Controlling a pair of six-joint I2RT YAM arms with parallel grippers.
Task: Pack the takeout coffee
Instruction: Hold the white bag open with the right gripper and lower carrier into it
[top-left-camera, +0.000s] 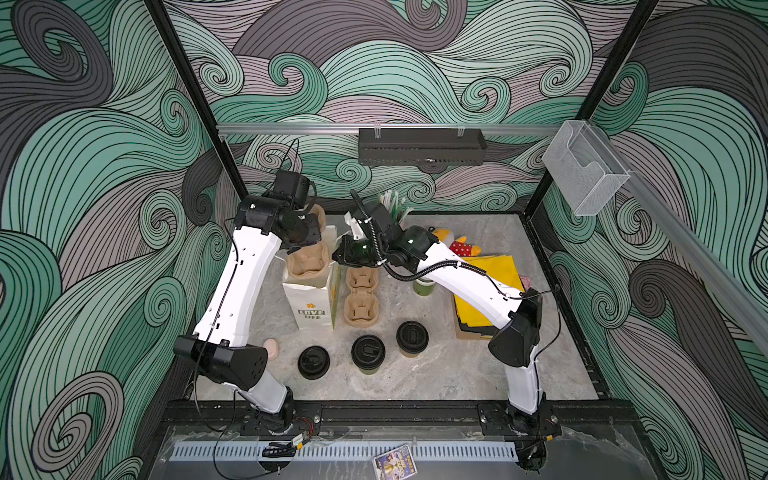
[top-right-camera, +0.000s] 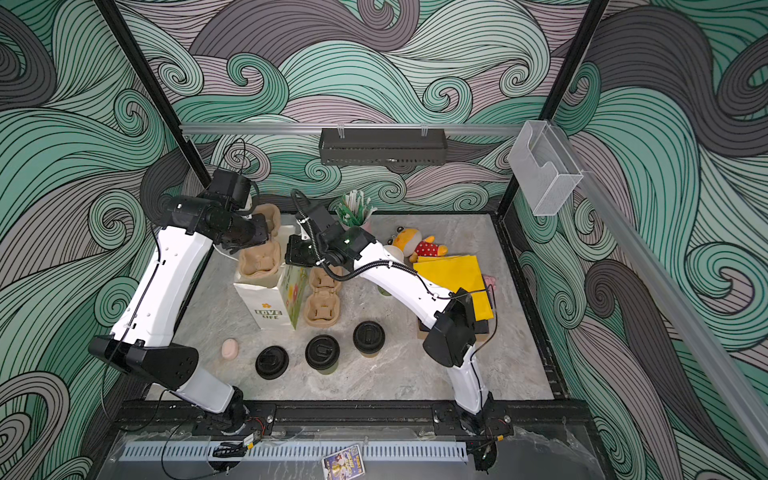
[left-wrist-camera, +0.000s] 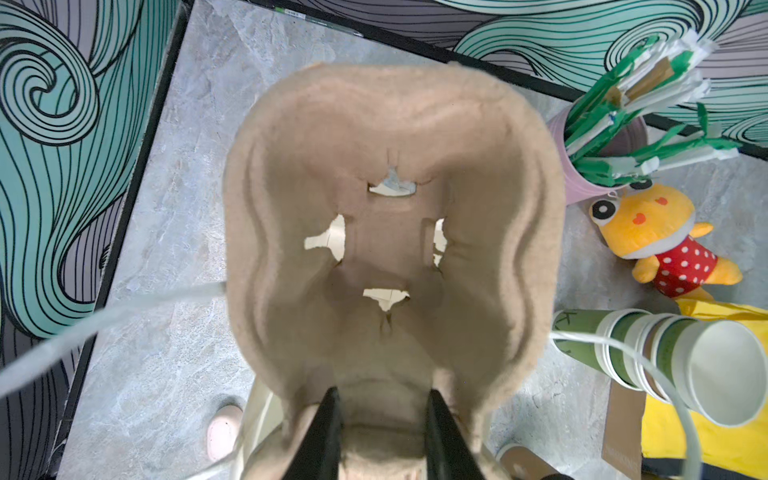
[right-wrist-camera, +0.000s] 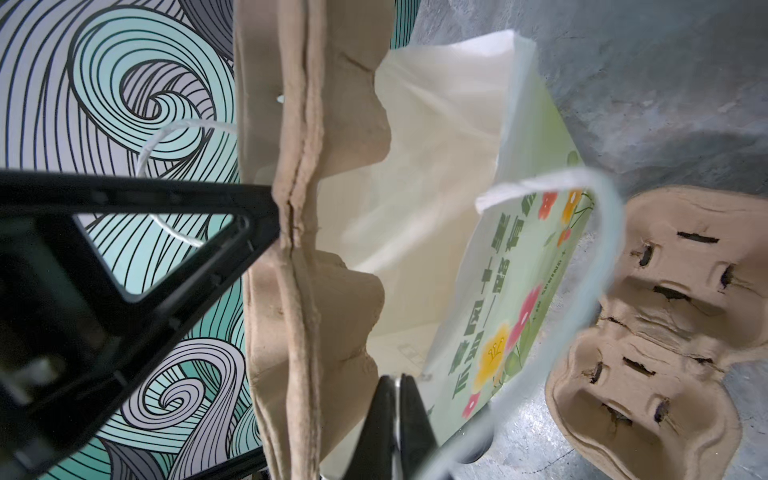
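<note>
Pulp cup carrier is gripped by the left hand over the paper bag; the right hand is almost closed. Green cup and brown cup are stood at its five o'clock.

The bag stands behind the lidded cups, a loose carrier at its right.

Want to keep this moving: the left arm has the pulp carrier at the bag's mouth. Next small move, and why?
Probably lower the left gripper a little, sinking the carrier into the paper bag: it hangs over the open mouth, the right gripper pinches the bag's rim, and the bag looks empty inside.
</note>
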